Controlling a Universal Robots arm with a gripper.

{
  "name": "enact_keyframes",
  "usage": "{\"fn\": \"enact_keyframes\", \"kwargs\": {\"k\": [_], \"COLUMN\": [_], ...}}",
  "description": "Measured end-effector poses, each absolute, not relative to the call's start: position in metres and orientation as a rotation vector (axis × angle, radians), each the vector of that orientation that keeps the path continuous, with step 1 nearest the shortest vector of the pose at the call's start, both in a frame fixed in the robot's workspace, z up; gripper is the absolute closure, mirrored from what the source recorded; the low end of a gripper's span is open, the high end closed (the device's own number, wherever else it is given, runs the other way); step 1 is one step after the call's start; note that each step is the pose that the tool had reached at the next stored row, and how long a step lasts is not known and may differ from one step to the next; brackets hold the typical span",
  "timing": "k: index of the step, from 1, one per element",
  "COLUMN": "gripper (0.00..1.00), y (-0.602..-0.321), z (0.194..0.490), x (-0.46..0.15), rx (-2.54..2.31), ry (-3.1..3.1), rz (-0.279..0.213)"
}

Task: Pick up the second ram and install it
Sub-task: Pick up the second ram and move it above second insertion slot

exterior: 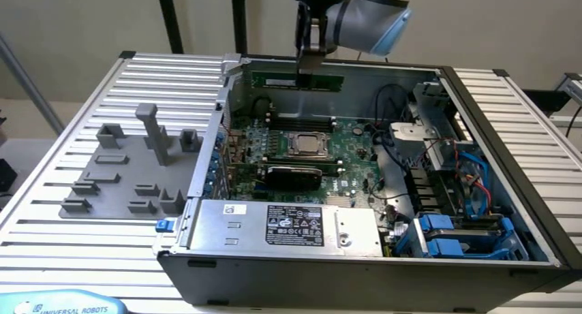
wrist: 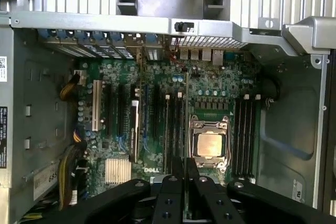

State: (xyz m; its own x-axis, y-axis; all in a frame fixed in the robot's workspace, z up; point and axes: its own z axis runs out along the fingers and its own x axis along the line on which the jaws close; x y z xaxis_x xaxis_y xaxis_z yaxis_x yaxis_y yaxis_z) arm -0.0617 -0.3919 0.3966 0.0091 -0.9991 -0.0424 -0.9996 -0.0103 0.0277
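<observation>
The second ram (exterior: 296, 81), a long narrow green stick, hangs level above the back of the open computer case (exterior: 364, 259). My gripper (exterior: 307, 69) is shut on its top edge near the middle. In the wrist view my gripper (wrist: 185, 174) looks straight down on the motherboard (wrist: 157, 124), and the stick appears edge-on as a thin strip between the black fingers (wrist: 170, 192). Below lie the CPU socket (wrist: 208, 144) and long black memory slots (wrist: 245, 137) on either side of it. The stick is well above the board and touches nothing.
A grey plastic fixture (exterior: 127, 171) with upright blocks sits on the ribbed table at the exterior view's left. Inside the case are a silver power supply (exterior: 282, 225), a black card (exterior: 291, 172), cables (exterior: 409, 157) and blue drive bays (exterior: 464, 236).
</observation>
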Motion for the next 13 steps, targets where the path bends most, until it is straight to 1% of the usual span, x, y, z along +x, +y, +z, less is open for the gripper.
{"fn": "enact_keyframes", "kwargs": {"k": [5,13], "gripper": [0.86,0.86], "y": [-0.384,-0.382], "z": [0.388,0.375], "x": [-0.057,-0.052], "rx": [-2.222,-2.175], "ry": [2.205,2.25], "rz": [0.078,0.078]}}
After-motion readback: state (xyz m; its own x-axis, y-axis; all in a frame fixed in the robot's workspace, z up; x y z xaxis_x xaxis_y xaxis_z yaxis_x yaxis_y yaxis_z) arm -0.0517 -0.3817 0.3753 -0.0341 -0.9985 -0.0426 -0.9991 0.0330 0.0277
